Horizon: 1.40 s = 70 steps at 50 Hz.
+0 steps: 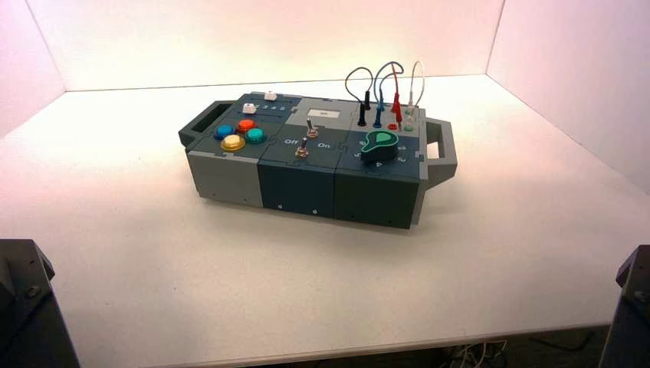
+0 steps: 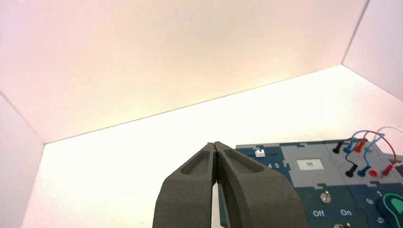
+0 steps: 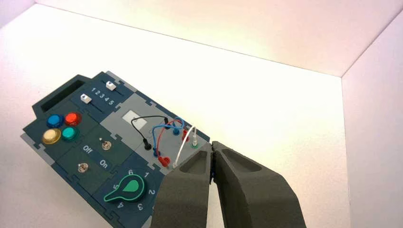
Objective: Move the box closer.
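Observation:
The box (image 1: 299, 188) is dark teal and grey and stands on the white table, past its middle and turned slightly, right end nearer. It has a handle on the left (image 1: 201, 123) and one on the right (image 1: 441, 153). On top are coloured round buttons (image 1: 239, 134), two toggle switches (image 1: 306, 138), a green knob (image 1: 379, 144) and looped plug wires (image 1: 383, 84). My left gripper (image 2: 216, 145) is shut and empty, well short of the box (image 2: 309, 190). My right gripper (image 3: 212, 145) is shut and empty, also apart from the box (image 3: 95, 142).
The left arm (image 1: 23, 307) and right arm (image 1: 632, 307) sit parked at the table's near corners. White walls (image 1: 268, 38) enclose the table at the back and sides. The near table edge (image 1: 345, 349) has cables hanging below it.

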Available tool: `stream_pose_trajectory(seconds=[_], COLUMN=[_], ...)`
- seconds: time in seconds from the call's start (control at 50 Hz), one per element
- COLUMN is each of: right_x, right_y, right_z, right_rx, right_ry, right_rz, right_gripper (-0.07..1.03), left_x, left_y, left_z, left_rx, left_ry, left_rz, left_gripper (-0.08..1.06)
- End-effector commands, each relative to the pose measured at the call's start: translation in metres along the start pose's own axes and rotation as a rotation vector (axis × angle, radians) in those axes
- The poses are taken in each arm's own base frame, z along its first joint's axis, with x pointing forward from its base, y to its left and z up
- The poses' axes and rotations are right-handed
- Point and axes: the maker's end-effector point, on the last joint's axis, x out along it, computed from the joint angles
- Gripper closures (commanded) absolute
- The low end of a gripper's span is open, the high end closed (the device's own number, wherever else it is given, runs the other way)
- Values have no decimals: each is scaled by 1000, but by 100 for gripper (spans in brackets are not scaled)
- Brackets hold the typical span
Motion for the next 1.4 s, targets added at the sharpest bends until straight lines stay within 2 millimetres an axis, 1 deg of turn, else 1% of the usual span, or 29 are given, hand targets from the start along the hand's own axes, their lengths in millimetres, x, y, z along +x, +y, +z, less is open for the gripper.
stream_pose_trajectory(seconds=[0.02,0.22,0.52,0.66,0.8,0.92,0.98,1.1,1.14,1.16,1.24,1.32,1.34,1.38,1.4], right_x=[0,8,8,9,10,17,22,41,45,51,67,83,98,104,109], right_y=[0,2,2,3,3,5,6,9,9,10,12,13,14,15,15], right_z=[10,3,2,-1,2,9,12,19,20,20,24,29,30,29,30], right_rx=[2,8,16,19,22,37,47,69,70,76,85,96,102,102,103], right_ry=[-26,8,10,17,14,25,36,75,85,99,126,150,176,188,196], right_rz=[3,7,11,12,15,22,26,38,39,43,46,51,53,52,53], right_gripper=[98,98,98,98,98,98,98,99,98,98,98,98,98,98,98], left_x=[0,5,12,14,26,47,62,88,97,107,125,152,169,181,185], left_y=[4,4,4,4,5,7,8,9,10,10,10,10,10,10,9], left_z=[8,10,0,2,5,9,11,18,18,18,15,11,8,3,3], left_rx=[-8,-9,-10,-13,-14,-13,-14,-11,-11,-15,-12,-15,-16,-16,-15], left_ry=[-21,-10,33,38,68,108,139,180,197,210,246,290,314,337,340], left_rz=[14,14,12,11,8,8,4,-1,-2,-3,-8,-12,-15,-19,-20], left_gripper=[101,101,101,101,101,101,101,101,101,101,101,101,101,101,101])
